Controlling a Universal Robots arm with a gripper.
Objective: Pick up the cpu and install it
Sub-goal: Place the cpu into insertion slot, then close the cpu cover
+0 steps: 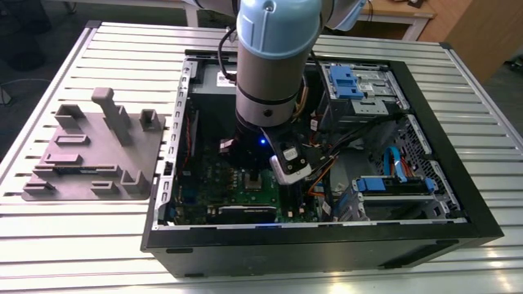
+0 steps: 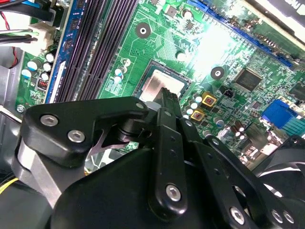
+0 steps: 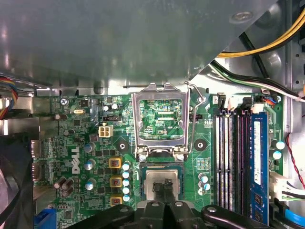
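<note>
The cpu [image 3: 163, 179] sits in its socket low in the first wrist view's centre, silver top showing. The retention frame [image 3: 159, 119] stands flipped open above it, leaving the socket clear. The hand [image 3: 164, 188] hovers right over the chip, fingertips drawn together, seemingly touching it. In the exterior view the computer case [image 1: 457, 202] lies open on the bench [image 1: 106, 245].

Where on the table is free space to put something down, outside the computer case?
Bare slats lie along the table below the grey fixture tray, and along the exterior view's right of the computer case. Inside, the gripper hangs over the cpu; crowded.
</note>
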